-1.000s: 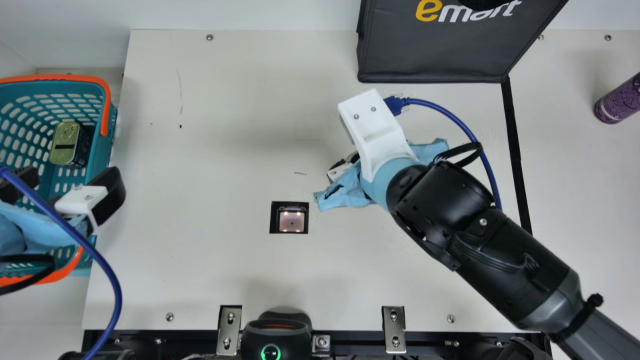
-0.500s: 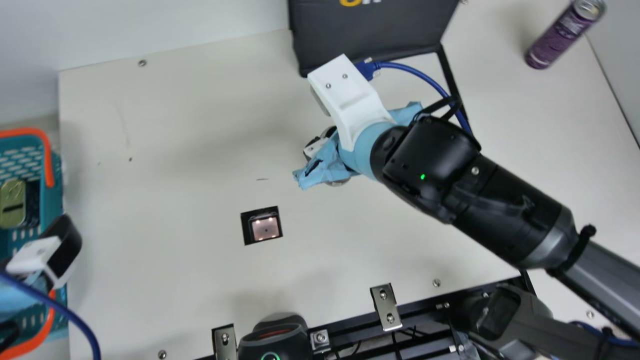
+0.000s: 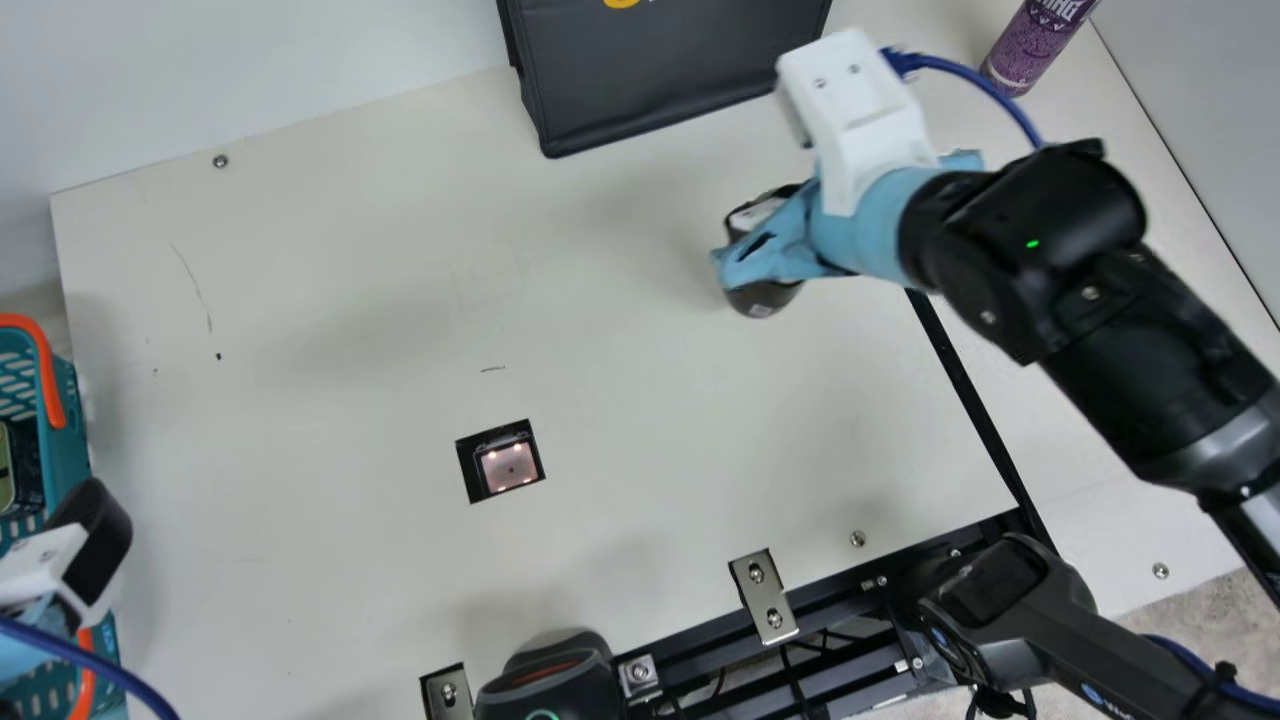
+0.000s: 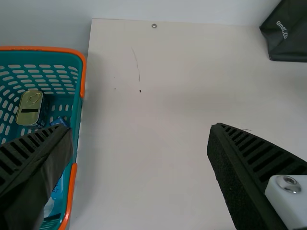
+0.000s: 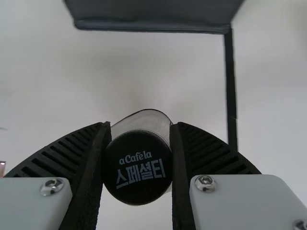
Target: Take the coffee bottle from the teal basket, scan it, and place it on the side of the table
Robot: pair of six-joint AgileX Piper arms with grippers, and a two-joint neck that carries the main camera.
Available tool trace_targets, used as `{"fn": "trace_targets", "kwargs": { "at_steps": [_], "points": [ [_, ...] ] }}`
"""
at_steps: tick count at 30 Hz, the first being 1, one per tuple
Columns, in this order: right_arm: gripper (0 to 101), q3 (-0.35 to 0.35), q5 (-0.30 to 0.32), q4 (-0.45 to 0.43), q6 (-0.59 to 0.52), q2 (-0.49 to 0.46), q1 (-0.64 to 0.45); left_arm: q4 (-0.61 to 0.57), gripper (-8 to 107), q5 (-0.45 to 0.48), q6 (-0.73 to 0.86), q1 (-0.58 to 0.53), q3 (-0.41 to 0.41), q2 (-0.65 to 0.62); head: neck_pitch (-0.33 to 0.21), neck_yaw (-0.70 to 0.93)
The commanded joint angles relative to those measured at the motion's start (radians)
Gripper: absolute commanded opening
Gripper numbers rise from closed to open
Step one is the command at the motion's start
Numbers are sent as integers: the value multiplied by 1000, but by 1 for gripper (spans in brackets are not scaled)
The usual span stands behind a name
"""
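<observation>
In the main view my right gripper [image 3: 765,235] is over the table, right of the square scanner window [image 3: 507,465], with the coffee bottle's dark end [image 3: 762,299] showing below it. The right wrist view has my right gripper [image 5: 137,158] shut on the coffee bottle [image 5: 137,167], its round black cap between both ribbed fingers. My left gripper [image 3: 85,550] is at the main view's left edge, over the teal basket [image 3: 66,410]. In the left wrist view, my left gripper [image 4: 139,143] stands open with nothing between its fingers, beside the teal basket [image 4: 76,96].
A dark bag [image 3: 670,60] stands at the table's back, with a purple can [image 3: 1030,45] to its right. A gold-lidded tin [image 4: 29,108] lies in the basket. A black strip [image 3: 965,385] crosses the table's right part. Part of my right arm at the front right.
The neck camera has turned. My right arm has carried the bottle farther right from the scanner window, towards the black strip. My left gripper has stayed by the basket.
</observation>
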Motion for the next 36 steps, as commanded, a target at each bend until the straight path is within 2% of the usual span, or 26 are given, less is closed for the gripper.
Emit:
{"fn": "trace_targets", "kwargs": {
  "at_steps": [1,8,17,25,36],
  "points": [
    [0,-1,-7,32,-66,-1,-136,0,90,0,0,0,0,0,-29,-2],
    [0,-32,-28,134,-229,30,-342,0,90,0,0,0,0,0,-29,-2],
    [0,-129,-63,230,-409,160,-523,0,90,0,0,0,0,0,-29,-2],
    [0,-239,-81,255,-479,293,-590,0,90,0,0,0,0,0,-29,-2],
    [0,-391,-95,243,-473,468,-600,0,90,0,0,0,0,0,-29,-2]
  ]
}}
